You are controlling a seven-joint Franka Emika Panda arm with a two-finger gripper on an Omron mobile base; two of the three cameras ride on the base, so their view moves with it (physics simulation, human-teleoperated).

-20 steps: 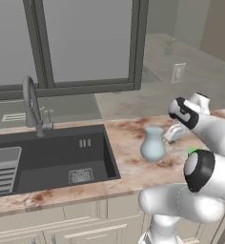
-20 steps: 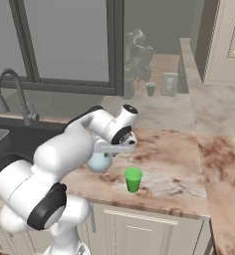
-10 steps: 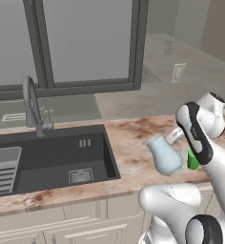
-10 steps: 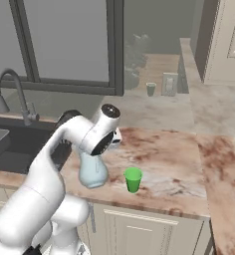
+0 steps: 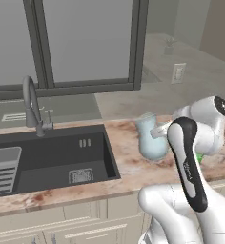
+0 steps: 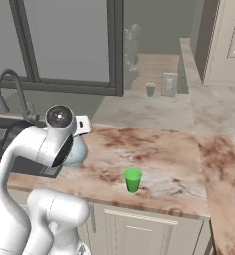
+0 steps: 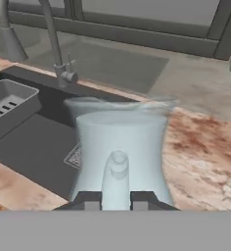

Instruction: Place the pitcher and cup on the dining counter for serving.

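Since a moment ago the pitcher [image 5: 152, 139] has come up off the table [image 6: 159, 149] and now hangs tilted just right of the sink [image 5: 47, 157], carried a little toward the window. Its body is pale blue-grey and glossy, with a round belly, a narrower neck and a flared rim; in the hand view the handle [image 7: 117, 176] faces the camera and runs down the middle of the belly. The gripper [image 7: 115, 198] pinches that handle, one dark fingertip [image 7: 90, 198] on each side of it. From the right base view, the belly [image 6: 75, 153] peeks out behind the arm's white wrist, above the table edge next to the basin. The cup [image 6: 133, 180], small and bright green, stands on the marbled table near its front edge, apart from the pitcher. A faucet [image 5: 32, 108] rises behind the sink.
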